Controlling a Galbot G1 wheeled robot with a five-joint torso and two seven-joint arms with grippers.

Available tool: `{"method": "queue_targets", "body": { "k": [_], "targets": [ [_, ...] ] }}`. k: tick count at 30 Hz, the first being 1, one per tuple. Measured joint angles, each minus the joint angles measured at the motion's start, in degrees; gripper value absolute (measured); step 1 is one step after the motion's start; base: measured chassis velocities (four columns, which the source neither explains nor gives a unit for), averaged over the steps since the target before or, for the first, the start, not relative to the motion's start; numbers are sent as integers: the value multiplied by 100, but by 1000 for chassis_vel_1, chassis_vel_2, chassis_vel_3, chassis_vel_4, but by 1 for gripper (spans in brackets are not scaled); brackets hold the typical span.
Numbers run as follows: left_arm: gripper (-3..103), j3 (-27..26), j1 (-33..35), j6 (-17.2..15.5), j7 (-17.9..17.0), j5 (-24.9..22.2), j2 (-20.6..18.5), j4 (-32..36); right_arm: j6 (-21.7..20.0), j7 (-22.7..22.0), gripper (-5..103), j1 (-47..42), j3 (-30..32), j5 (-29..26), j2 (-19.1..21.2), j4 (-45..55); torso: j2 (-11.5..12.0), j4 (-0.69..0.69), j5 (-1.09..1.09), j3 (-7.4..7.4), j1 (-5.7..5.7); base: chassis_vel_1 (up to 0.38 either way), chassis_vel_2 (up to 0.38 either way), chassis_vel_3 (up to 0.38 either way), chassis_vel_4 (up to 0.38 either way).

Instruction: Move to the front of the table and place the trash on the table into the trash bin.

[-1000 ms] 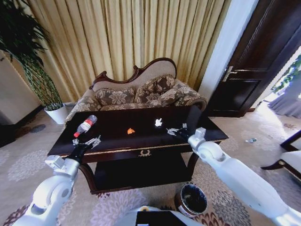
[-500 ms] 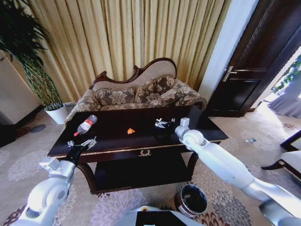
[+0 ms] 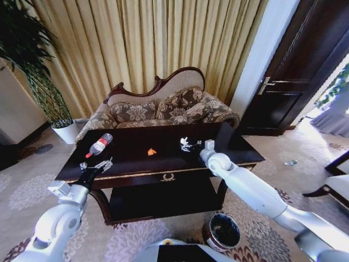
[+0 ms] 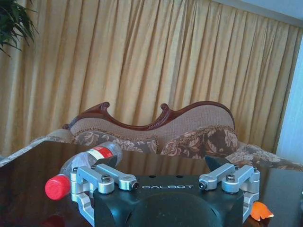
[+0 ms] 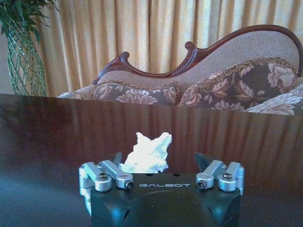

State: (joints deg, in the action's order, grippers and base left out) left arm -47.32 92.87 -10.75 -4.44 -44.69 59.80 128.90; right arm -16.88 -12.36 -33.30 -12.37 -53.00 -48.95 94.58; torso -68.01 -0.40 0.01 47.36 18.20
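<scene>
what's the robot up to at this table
It is clearing trash off the dark table. The right gripper sits open around a white scrap, not yet closed on it. The left gripper waits open near the plastic bottle. An orange scrap lies mid-table; the trash bin stands on the floor.

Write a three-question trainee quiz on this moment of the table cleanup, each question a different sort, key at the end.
1. True or false: the right gripper has open jaws facing the white scrap.
2. Which item lies just ahead of the left gripper? A) bottle B) orange scrap C) trash bin
3. Fill in: the trash bin stands on the ____, beside the table.

Key: 1 true; 2 A; 3 floor.
</scene>
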Motion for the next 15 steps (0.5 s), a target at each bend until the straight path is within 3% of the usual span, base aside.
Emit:
{"method": "queue_targets", "body": {
  "k": [7, 9, 10, 12, 14, 15],
  "targets": [
    [100, 6, -56, 8, -4, -28, -24, -67, 7, -102, 56, 68, -114, 55, -13, -23, 0, 0, 0, 0, 0, 0, 0, 0, 0],
    [100, 5, -73, 9, -4, -44, -30, -84, 9, -112, 56, 80, -134, 58, -19, -25, 0, 0, 0, 0, 0, 0, 0, 0, 0],
    [100, 5, -92, 9, -4, -62, -38, -102, 11, -128, 46, 96, -159, 61, -25, -27, 0, 0, 0, 0, 0, 0, 0, 0, 0],
    [100, 5, -108, 9, -4, -72, -45, -117, 13, -138, 46, 108, -173, 62, -31, -30, 0, 0, 0, 0, 0, 0, 0, 0, 0],
    [100, 5, -144, 10, -3, -79, -55, -154, 16, -173, 35, 134, -197, 63, -48, -39, 0, 0, 0, 0, 0, 0, 0, 0, 0],
    [100, 5, -144, 10, -3, -79, -55, -154, 16, -173, 35, 134, -197, 63, -48, -39, 0, 0, 0, 0, 0, 0, 0, 0, 0]
  ]
}}
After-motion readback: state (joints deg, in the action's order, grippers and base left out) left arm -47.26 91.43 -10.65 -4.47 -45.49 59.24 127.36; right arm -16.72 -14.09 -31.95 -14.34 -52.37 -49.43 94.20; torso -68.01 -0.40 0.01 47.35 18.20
